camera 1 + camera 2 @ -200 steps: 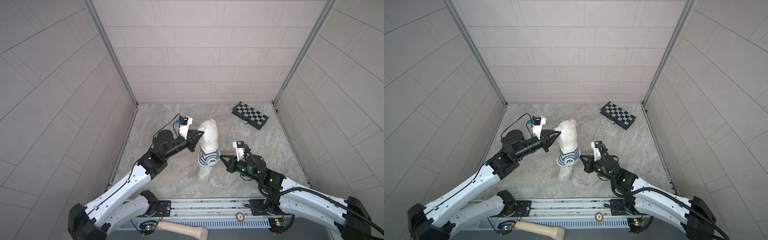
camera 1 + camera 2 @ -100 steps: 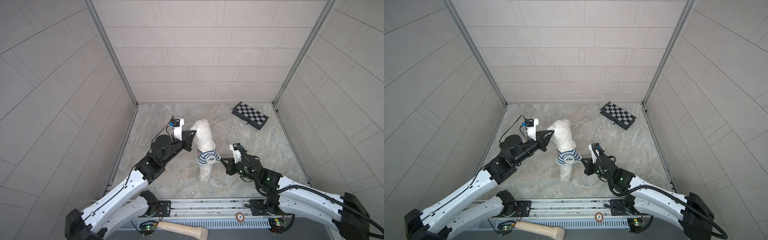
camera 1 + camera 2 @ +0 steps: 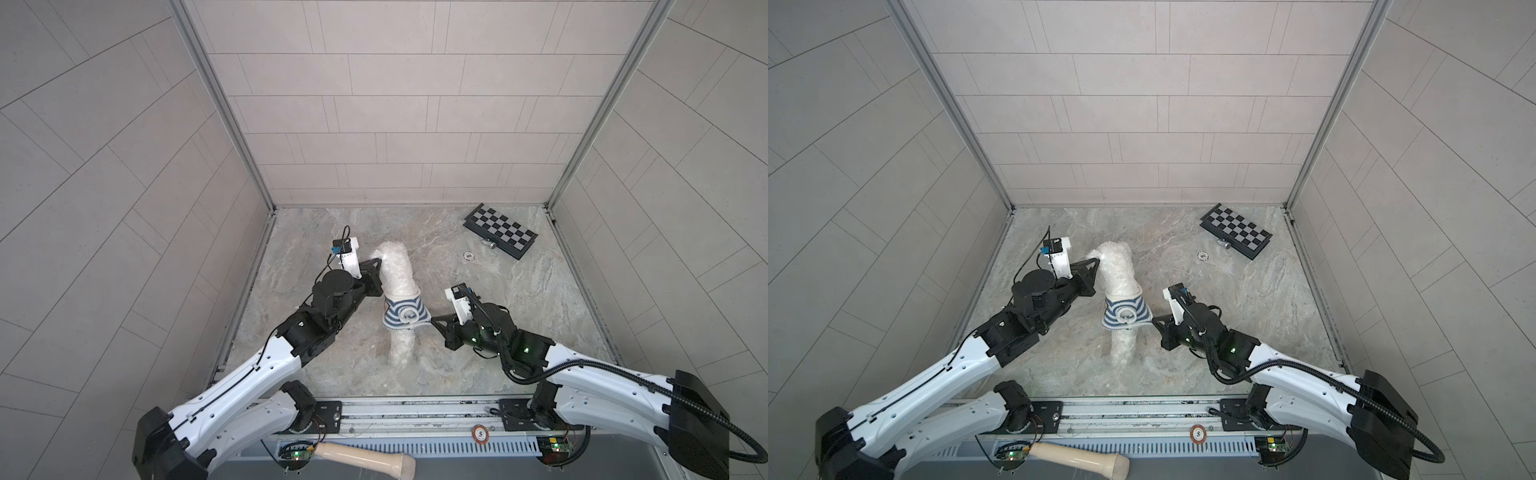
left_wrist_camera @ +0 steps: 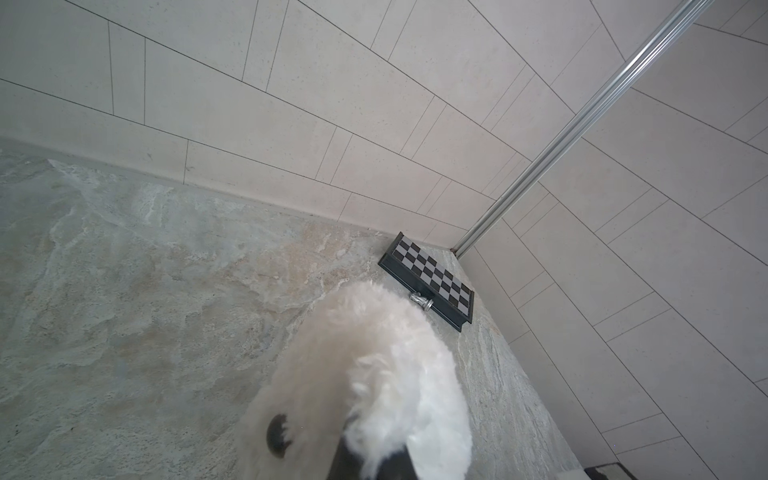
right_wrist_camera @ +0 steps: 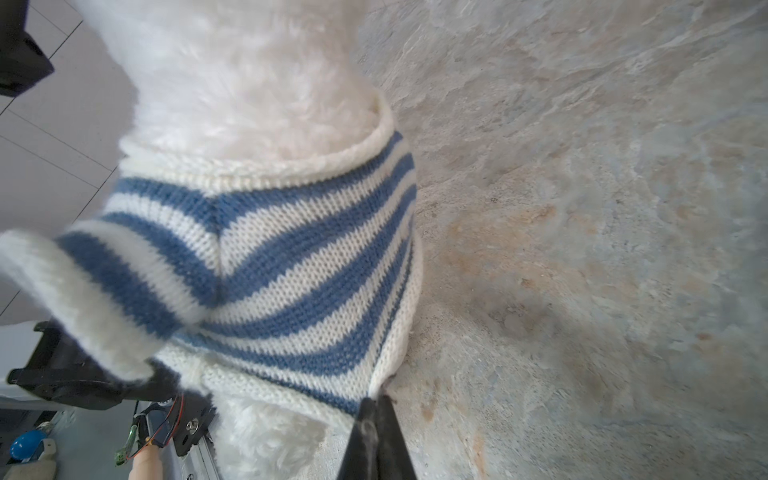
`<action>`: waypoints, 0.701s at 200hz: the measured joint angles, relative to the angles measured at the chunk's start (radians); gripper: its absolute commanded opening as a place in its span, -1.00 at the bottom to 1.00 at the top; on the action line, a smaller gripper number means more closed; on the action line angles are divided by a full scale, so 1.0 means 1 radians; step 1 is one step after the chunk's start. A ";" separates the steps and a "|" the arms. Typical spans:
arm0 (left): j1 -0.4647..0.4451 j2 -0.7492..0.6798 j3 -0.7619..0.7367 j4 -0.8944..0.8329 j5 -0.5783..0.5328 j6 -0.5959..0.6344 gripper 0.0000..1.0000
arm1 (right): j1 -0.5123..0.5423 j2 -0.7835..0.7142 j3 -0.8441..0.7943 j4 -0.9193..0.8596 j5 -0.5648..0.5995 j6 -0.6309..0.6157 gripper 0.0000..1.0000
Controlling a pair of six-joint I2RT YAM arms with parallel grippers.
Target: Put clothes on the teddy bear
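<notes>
- The fluffy cream-white plush teddy bear [image 3: 397,272] is at the middle of the grey marbled bench [image 3: 519,316], stretched lengthwise between the two arms. Its head end lies toward the back wall.
- The left fingers [image 3: 379,262] are pinched narrow on the fur at the bear's head end. In the left wrist view white fur bulges out between the dark tips [image 4: 349,461], with one dark bead (eye or nose, hard to say) just beside them.
- A blue-and-white striped knitted sweater [image 3: 405,316] wraps the bear's middle. A short sleeve [image 5: 83,291] sticks out to one side.
- The right fingers [image 5: 376,424] are closed together on the sweater's white lower hem.
- One furry limb [image 3: 401,351] trails out below the sweater. It possibly rests on the bench.
- A black-and-grey chequered board [image 3: 500,230] lies near the far right corner, well apart from the bear.
</notes>
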 measured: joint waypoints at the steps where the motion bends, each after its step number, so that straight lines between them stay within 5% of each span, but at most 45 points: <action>1: 0.000 0.001 0.000 0.000 -0.001 -0.002 -1.00 | 0.000 0.000 0.000 0.000 0.000 -0.002 -0.90; 35: 0.000 0.020 0.023 -0.046 0.000 -0.021 -1.00 | 0.000 -0.042 0.004 -0.045 0.006 -0.065 -0.53; 95: 0.000 0.057 0.138 -0.214 0.079 0.017 -1.00 | 0.032 -0.256 0.064 -0.200 0.068 -0.238 -0.16; 140: 0.000 0.102 0.185 -0.330 0.138 0.036 -1.00 | 0.037 -0.187 0.129 -0.228 0.077 -0.335 0.04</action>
